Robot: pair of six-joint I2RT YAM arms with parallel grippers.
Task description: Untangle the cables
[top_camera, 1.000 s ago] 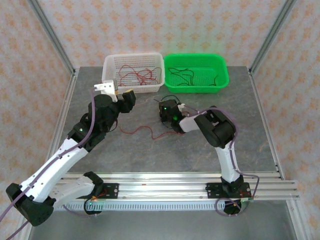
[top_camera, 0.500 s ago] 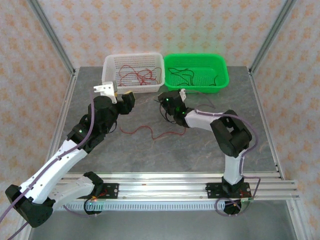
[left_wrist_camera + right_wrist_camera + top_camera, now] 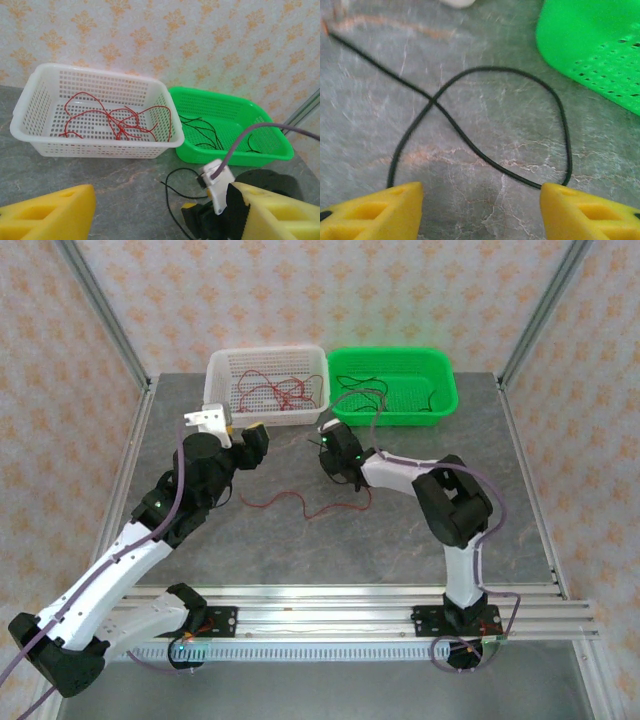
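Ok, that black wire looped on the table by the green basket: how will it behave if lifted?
Probably floppy: the black wire lies on the table in a loose loop crossing itself, so it should dangle. Being so thin, it is likely light and would slide at a nudge. It might slip from the open right tool unless pinched squarely.

The grey table [image 3: 400,540] carries a white basket [image 3: 265,418] and a green basket [image 3: 400,418] side by side at the back (touching or nearly so). Nearer the middle a red wire [image 3: 270,500] lies loose. A black wire [image 3: 432,101] crosses itself in a loop near the green basket.
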